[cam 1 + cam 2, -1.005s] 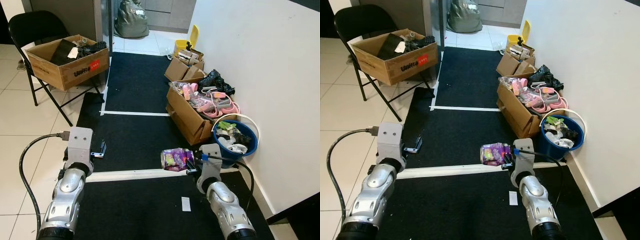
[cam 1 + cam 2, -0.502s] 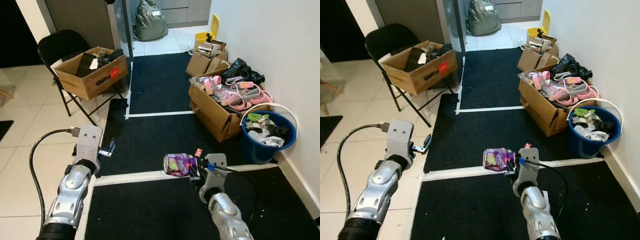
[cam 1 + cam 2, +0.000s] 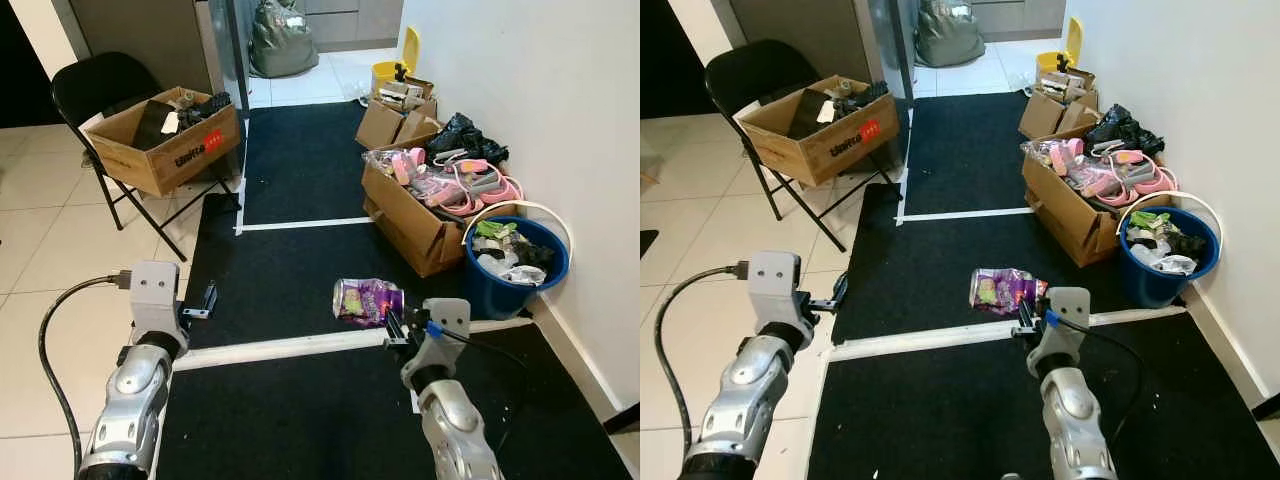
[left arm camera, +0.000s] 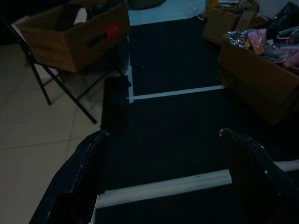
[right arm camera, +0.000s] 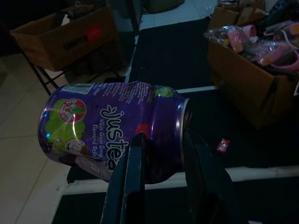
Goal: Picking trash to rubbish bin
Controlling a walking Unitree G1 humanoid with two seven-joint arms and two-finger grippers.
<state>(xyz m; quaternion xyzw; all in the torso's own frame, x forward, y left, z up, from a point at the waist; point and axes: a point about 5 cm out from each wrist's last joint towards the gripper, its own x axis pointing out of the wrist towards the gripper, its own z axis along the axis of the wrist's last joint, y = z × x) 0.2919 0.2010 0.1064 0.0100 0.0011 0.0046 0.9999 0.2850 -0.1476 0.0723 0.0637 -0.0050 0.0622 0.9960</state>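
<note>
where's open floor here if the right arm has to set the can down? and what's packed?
Free: black mat between the white tape line and the can in the right gripper; tiles beside the folding chair. Crowded: wall side, with cardboard boxes and the full blue bin.

- The can (image 5: 112, 135) clamped in my right gripper (image 3: 392, 322) is thin metal, dented and creased, with a glossy purple printed skin and a bare silvery rim.
- My gripper's fingers (image 5: 133, 182) are black, smooth and faintly shiny, like hard plastic.
- My arms (image 3: 135, 390) are silver metal with a brushed, satin sheen.
- Under both grippers, the mat (image 3: 300, 270) is black, matt and cloth-like, crossed by white tape strips (image 3: 270, 348).
- Off to my right gripper's right, the bucket (image 3: 510, 290) is smooth blue plastic.
- Ahead of it, the boxes (image 3: 410, 215) are matt brown cardboard.
- Beyond my left gripper (image 4: 163, 158), the floor tiles (image 3: 50, 250) are pale and slightly glossy.
</note>
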